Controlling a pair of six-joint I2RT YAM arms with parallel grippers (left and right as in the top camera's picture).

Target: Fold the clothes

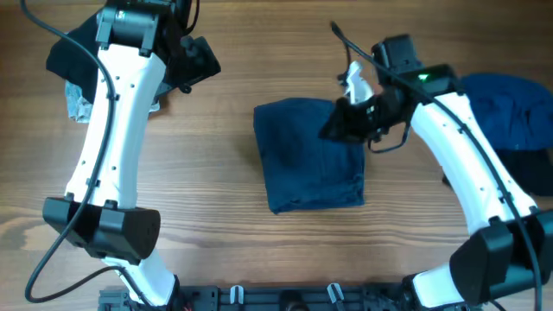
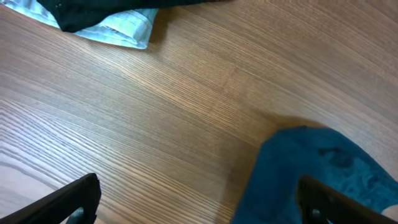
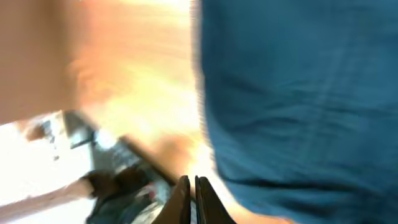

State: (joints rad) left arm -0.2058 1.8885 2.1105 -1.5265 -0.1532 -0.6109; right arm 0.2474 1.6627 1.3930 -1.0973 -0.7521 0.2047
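Navy shorts (image 1: 309,157) lie under the right tool (image 1: 339,127) (pressed together); left tool (image 2: 199,202) spread apart nearby.

light wooden table (image 1: 216,225)

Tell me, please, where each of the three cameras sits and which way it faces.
Overhead: above the table, looking straight down; both arms, left hand and right hand show, navy garment mid-table.
Left wrist: on the left arm, looking down at the table, the garment's edge and black cloth; its open fingers at the bottom corners.
Right wrist: on the right arm, blurred, close over the garment; shut fingers at the bottom.
Shared: all three see the navy garment.
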